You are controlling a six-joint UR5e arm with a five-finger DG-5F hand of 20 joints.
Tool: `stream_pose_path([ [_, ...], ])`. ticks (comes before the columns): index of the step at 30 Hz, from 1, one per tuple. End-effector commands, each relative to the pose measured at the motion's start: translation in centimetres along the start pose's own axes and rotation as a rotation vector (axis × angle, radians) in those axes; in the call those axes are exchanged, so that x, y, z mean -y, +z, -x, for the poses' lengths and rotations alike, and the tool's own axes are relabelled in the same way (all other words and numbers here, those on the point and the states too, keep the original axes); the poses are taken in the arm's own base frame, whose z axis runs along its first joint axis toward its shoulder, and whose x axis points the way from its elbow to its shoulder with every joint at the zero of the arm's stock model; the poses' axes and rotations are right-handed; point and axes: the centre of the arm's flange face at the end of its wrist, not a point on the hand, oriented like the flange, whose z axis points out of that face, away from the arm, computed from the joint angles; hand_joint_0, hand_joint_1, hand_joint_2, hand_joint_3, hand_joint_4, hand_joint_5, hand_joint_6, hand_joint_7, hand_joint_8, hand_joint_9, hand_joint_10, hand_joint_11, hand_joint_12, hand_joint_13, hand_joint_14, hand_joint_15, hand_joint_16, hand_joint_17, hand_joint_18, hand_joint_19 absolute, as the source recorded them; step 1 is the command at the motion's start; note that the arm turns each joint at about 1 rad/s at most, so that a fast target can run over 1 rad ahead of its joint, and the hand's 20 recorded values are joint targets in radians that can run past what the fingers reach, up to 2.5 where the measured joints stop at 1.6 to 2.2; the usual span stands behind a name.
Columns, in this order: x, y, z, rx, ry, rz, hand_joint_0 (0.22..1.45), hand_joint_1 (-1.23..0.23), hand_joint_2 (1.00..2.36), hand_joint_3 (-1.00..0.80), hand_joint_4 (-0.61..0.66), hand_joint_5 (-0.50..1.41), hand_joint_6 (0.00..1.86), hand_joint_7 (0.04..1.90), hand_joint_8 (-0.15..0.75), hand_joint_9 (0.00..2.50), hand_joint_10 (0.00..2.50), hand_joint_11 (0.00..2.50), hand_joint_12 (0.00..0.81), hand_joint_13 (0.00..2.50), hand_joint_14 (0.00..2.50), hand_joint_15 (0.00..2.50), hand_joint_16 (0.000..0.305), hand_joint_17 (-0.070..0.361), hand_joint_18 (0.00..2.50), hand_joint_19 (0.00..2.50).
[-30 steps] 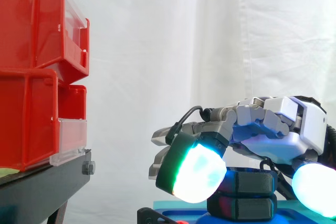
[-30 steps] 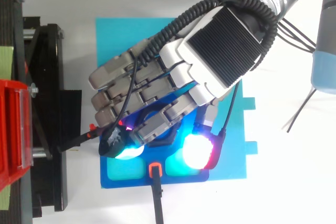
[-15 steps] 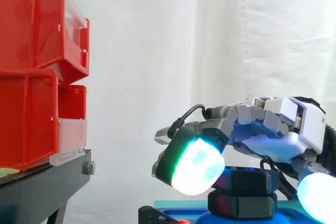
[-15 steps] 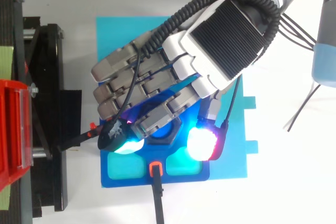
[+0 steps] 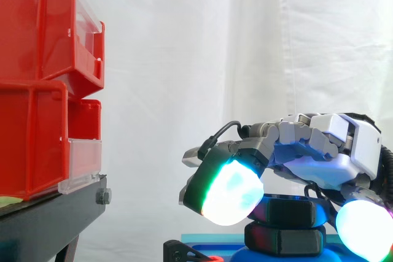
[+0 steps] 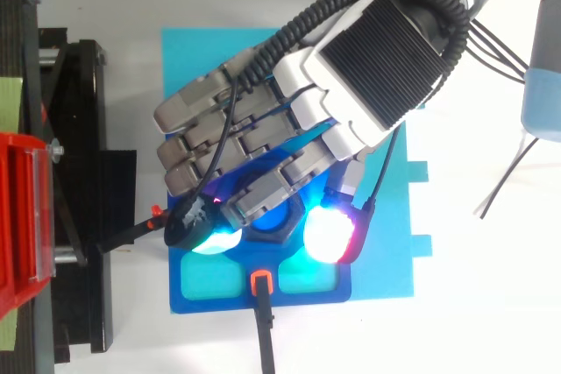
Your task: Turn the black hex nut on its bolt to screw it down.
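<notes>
Item 1, black hex nut (image 6: 270,236): on its blue bolt, lower middle of the light blue plate (image 6: 390,208); in the side view low, behind the glowing pads
Item 2, hand (image 6: 368,59): palm down over the nut, fingers curled, clamping it between a cyan-green fingertip pad (image 6: 209,238) at its 9 o'clock and the white-red thumb pad (image 6: 329,236) at its 3 o'clock
Change since half a second earlier: thumb pad drawn closer to the nut; fingertip pad hardly shifted
Item 3, red bins (image 5: 37,59) on black stand (image 5: 49,213), far 9 o'clock

Hand (image 6: 377,59): wht/gry shell, blk ribbed back, glowing pads (image 5: 230,197)
</notes>
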Motion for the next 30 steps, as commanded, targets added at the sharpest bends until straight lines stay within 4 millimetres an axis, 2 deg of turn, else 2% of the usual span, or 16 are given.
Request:
stream_pose_path([
  [1,0.04,-0.07,0.03,0.0,-0.004,0.002,0.53,-0.49,1.0,-0.48,0.22,-0.15,0.5,0.95,0.261,0.52,0.01,0.33,0.277,0.49,0.01,0.17,0.047,0.105,0.45,0.33],
  [18,0.21,-0.29,0.21,0.004,-0.013,0.008,0.57,-0.58,1.01,-0.31,0.24,-0.14,0.5,1.03,0.276,0.54,0.01,0.34,0.287,0.52,0.01,0.16,0.05,0.113,0.49,0.31],
  [30,0.23,-0.43,0.18,-0.001,-0.02,0.006,0.59,-0.66,1.01,-0.31,0.19,-0.14,0.52,1.12,0.253,0.55,0.01,0.36,0.262,0.56,0.01,0.2,0.044,0.099,0.51,0.34],
])
